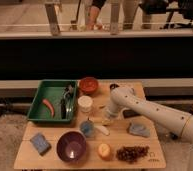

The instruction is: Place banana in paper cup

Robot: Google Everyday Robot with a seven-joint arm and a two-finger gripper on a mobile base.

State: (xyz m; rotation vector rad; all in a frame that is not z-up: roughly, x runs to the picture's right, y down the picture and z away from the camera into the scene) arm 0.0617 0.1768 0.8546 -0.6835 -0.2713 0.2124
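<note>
Arm [151, 113] bent downward at the elbow, claw [108, 119] near the banana [102, 130], its opening indiscernible.

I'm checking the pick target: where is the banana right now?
In the camera view the banana lies just right of the small blue cup, nearer the camera than the paper cup; the gripper is close over it.

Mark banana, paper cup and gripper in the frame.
banana [102, 130]: camera view, mid-length of its pale body.
paper cup [85, 105]: camera view, middle of its white side.
gripper [108, 120]: camera view, its tip, just above-right of the banana.
</note>
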